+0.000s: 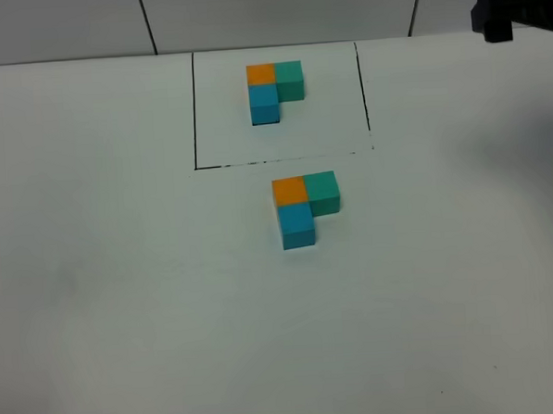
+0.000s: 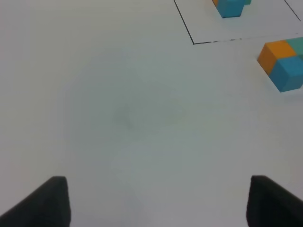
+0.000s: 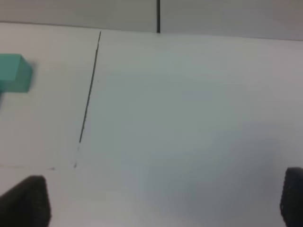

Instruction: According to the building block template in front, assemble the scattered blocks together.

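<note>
Exterior high view: a white worktop [image 1: 96, 300] carries two matching L-shaped groups of three cubes each, six cubes in all. The building block template [image 1: 275, 88] sits at the far side inside a thin black drawn rectangle: one orange cube, one teal-green beside it, one blue in front of the orange. The scattered blocks [image 1: 304, 208] lie just outside the frame's near edge, already touching in the same L: orange cube [image 1: 289, 191], teal-green cube [image 1: 322, 192], blue cube [image 1: 296, 226]. Judging by this, the assembly looks finished.

Two arms serve the scene. Only a dark part of the right arm [image 1: 516, 4] shows, at the far right corner, well apart from the blocks. The right hand [image 3: 161, 201] is released, its jaws spread wide over bare worktop, holding nothing; one teal-green cube appears off to its side. The left hand [image 2: 158, 201] is also released and empty, with the assembled group ahead of it and to one side. Neither hand is near the blocks; which is nearer cannot be told.
</note>
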You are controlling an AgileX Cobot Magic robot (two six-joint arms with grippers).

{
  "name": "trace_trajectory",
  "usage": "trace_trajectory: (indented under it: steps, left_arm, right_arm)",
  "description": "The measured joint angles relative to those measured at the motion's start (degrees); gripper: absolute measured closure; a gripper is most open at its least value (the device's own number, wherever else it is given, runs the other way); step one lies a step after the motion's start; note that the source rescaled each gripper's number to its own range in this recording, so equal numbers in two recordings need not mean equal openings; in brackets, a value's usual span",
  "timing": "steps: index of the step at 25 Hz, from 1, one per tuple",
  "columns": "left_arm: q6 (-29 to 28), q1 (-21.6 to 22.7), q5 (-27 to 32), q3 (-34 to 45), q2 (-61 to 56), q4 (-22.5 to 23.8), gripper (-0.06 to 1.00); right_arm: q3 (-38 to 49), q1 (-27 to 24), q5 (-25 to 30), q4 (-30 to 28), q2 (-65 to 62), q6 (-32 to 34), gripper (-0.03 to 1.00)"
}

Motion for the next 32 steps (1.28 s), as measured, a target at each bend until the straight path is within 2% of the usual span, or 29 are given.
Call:
trace_trajectory:
  steps: [5, 12, 20, 27, 32]
  left_arm:
    - [0.00, 0.00, 0.00, 0.00, 0.00, 0.00, 0.26]
    - [0.00, 0.00, 0.00, 0.00, 0.00, 0.00, 0.26]
    - [0.00, 0.00, 0.00, 0.00, 0.00, 0.00, 0.26]
    - [0.00, 0.00, 0.00, 0.00, 0.00, 0.00, 0.26]
    - [0.00, 0.00, 0.00, 0.00, 0.00, 0.00, 0.26]
  right_arm:
    - [9.97, 0.00, -2.15, -0.46, -13.13, 0.05, -0.03]
    - [22.31, 0.00, 1.86, -0.47, -33.73, 0.16, -0.03]
    - [32.67, 0.00, 10.81, -0.42, -57.38, 2.83, -0.03]
    - [36.14, 0.00, 19.53, -0.42, -73.11, 5.90, -0.03]
    - [36.48, 0.00, 25.59, -0.48, -79.81, 6.47, -0.03]
